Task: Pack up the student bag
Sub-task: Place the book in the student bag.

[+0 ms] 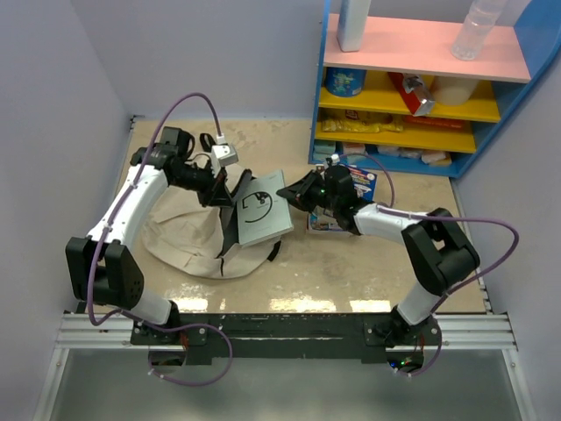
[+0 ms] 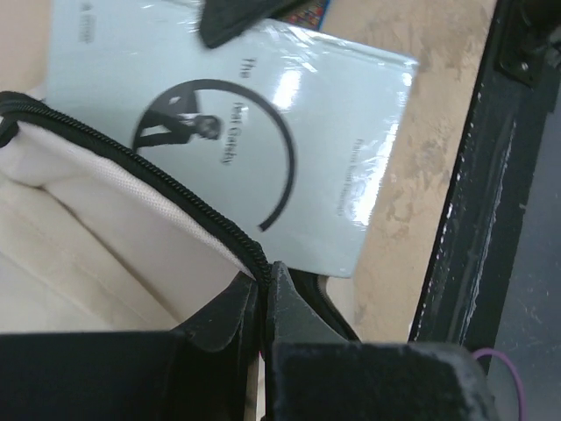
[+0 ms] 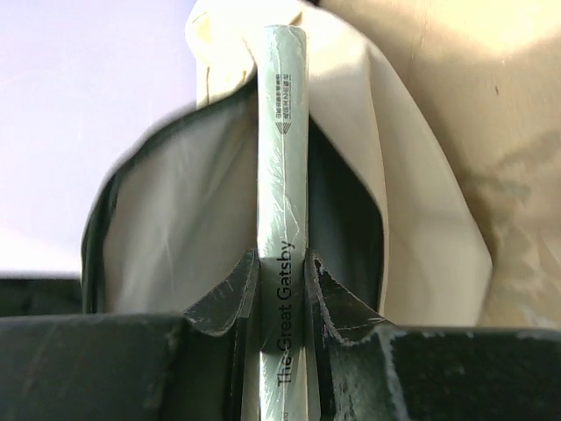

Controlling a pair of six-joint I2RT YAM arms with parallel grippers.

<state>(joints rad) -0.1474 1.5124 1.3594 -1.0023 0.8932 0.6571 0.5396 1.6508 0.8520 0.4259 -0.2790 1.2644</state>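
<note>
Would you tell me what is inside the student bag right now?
Inside the student bag only grey lining shows, with the book in the right gripper at its mouth. The bottom is dark and partly covered by the book.

On the counter (image 1: 351, 285) the student bag (image 1: 188, 241) lies to my left. The book (image 1: 263, 210) sits at its mouth, rightward. A shelf (image 1: 421, 88) stands behind, far right.

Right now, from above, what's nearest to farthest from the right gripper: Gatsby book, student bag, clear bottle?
From the right gripper, top view:
1. Gatsby book: clamped in it.
2. student bag: just left.
3. clear bottle: top shelf, far back right.
</note>
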